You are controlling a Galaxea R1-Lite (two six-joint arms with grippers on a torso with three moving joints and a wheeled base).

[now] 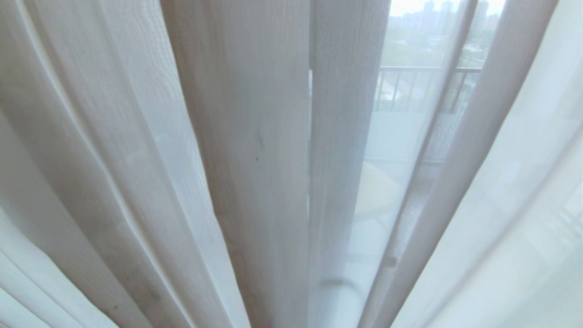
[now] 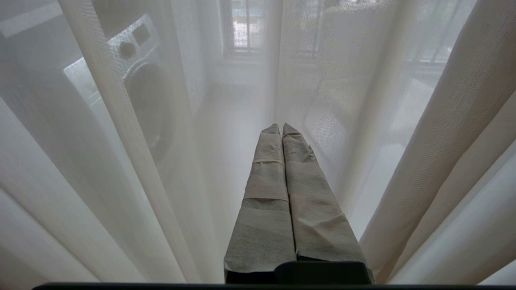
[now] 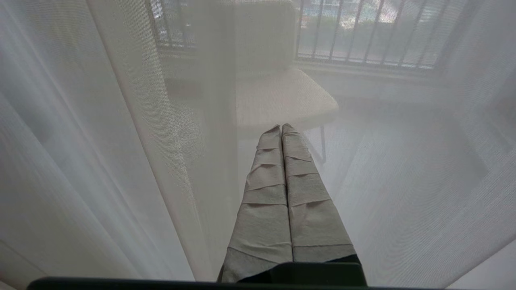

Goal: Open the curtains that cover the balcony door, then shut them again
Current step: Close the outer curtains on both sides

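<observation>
The curtains [image 1: 246, 150] hang right in front of me and fill the head view: pale beige-grey pleats on the left and centre, sheer white folds [image 1: 514, 191] on the right. The balcony door is partly visible behind them. Neither arm shows in the head view. In the left wrist view my left gripper [image 2: 281, 127] is shut, its tape-wrapped fingers [image 2: 266, 189] pressed together with nothing between them, pointing into sheer curtain folds [image 2: 121, 121]. My right gripper [image 3: 281, 127] is shut and empty too, facing the sheer layer [image 3: 403, 181].
Through the sheer fabric I see a balcony railing [image 1: 423, 70], a pale chair [image 3: 278, 96] with thin legs, and a washing machine [image 2: 145, 92]. City buildings lie beyond the railing.
</observation>
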